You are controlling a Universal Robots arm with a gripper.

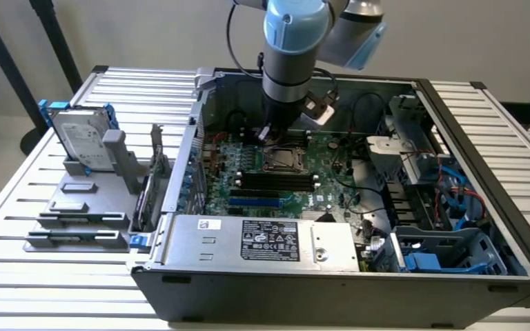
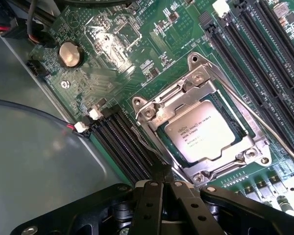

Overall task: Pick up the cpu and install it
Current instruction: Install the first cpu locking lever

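I see my gripper (image 2: pixel 162 188), fingers together and empty, above the cpu (image 2: pixel 204 132) already seated in its socket (image 2: pixel 152 113); I judge installation nearly complete.

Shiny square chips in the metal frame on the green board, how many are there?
1. The cpu lies flat inside the metal socket frame on the green motherboard. The shut tool hovers beside the frame, holding nothing. More chips may hide elsewhere.
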